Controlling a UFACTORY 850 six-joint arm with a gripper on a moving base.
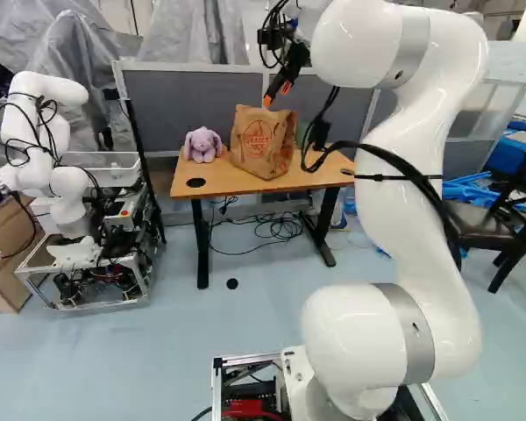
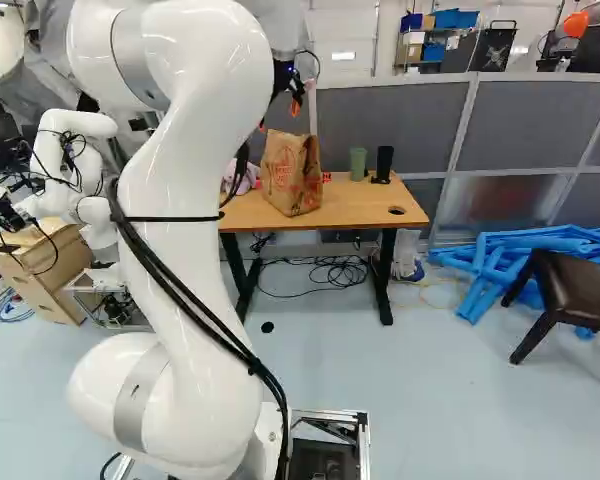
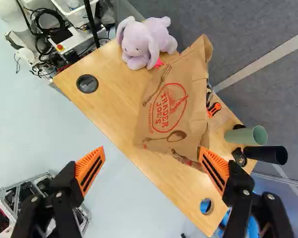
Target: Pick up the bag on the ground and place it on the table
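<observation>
Paper bag stands on the surface, long axis roughly upright, beside the plush toy. End effector released, above; bag lies ahead, offset toward one finger. Contact: cannot tell. Judgement: placement looks complete; retreat should avoid snagging it.

Beyond the back edge of the worktop, I face grey partition panels, with silvery sheeting hanging behind. Pale blue floor fronts me; a dark chair stands well apart from the right edge.
</observation>
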